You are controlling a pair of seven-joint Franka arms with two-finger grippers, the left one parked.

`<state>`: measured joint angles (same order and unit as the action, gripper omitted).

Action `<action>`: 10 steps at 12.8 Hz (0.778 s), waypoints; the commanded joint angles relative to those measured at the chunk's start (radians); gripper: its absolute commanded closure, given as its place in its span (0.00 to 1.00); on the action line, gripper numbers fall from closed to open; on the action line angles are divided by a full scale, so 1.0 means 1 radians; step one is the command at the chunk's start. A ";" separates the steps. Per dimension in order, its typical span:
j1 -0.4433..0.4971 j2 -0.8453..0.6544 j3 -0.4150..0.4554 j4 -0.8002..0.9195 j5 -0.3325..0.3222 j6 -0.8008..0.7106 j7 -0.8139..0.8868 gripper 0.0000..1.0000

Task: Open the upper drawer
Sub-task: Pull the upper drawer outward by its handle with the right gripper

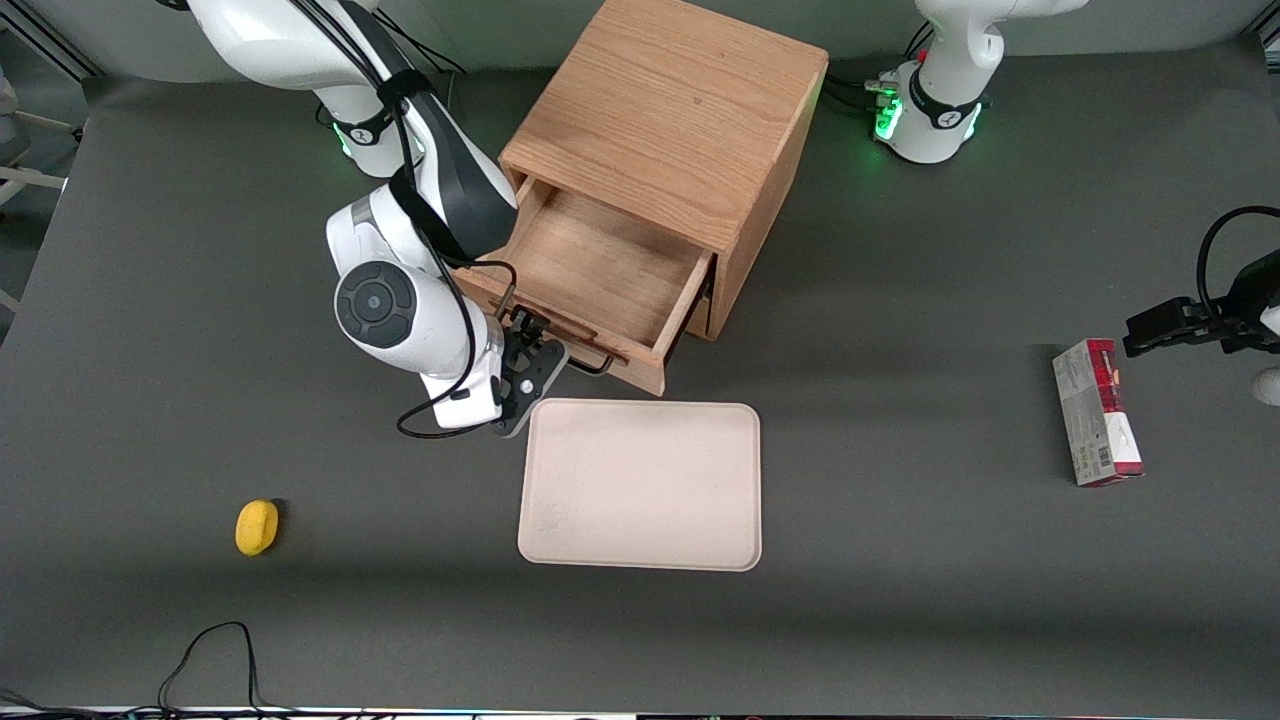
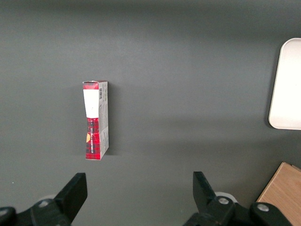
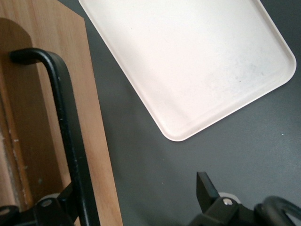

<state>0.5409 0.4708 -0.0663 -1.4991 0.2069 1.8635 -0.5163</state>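
Upper drawer (image 1: 600,270) pulled out, pincer (image 1: 535,365) spread around its handle (image 3: 70,141), not pinching

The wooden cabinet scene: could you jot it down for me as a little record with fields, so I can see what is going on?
cabinet: boxy oak cabinet on a dark grey table
upper drawer: upper drawer pulled well out, its tray looks empty
handle: black wire handle on the drawer front
gripper: gripper at the handle, fingers open, one on each side of the bar
tray: beige tray, nearer the front camera than the drawer
other items: yellow object; red box
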 commanded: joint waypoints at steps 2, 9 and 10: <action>-0.024 0.031 0.000 0.057 0.035 -0.020 -0.013 0.00; -0.025 0.098 0.000 0.163 0.034 -0.018 0.062 0.00; -0.025 0.109 0.000 0.175 0.032 -0.018 0.064 0.00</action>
<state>0.5248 0.5294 -0.0664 -1.4043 0.2161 1.8631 -0.4763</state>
